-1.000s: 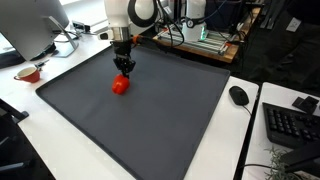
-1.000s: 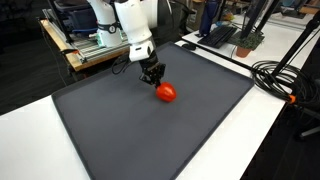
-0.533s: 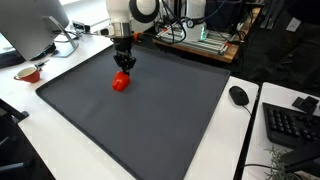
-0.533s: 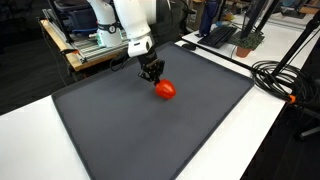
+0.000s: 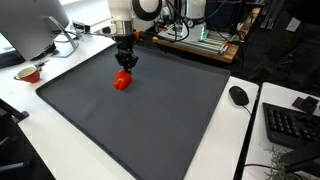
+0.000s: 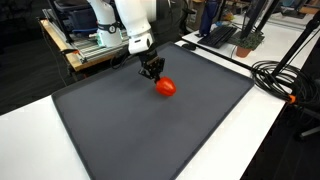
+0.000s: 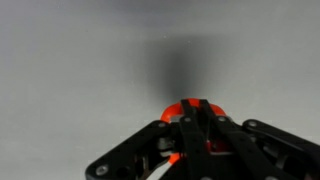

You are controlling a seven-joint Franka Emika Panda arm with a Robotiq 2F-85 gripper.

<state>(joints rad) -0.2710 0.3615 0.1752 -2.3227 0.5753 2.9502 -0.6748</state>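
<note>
A small red object (image 5: 123, 82) hangs just under my gripper (image 5: 125, 68) over the far part of a dark grey mat (image 5: 150, 125). It also shows in an exterior view (image 6: 165, 87), below and beside the gripper (image 6: 152, 73), a little above the mat (image 6: 150, 135). In the wrist view the two black fingers (image 7: 197, 108) are nearly closed, and the red object (image 7: 168, 113) shows around and behind their tips. The exact part gripped is hidden by the fingers.
A white table surrounds the mat. A black mouse (image 5: 239, 95) and keyboard (image 5: 292, 125) lie at one side, a red cup (image 5: 28, 72) and a monitor (image 5: 30, 30) at the other. Black cables (image 6: 280, 80) lie coiled beside one corner of the mat. Benches with equipment stand behind.
My gripper has risen slightly and the red object has gone up with it, a little higher above the mat than a second ago.
</note>
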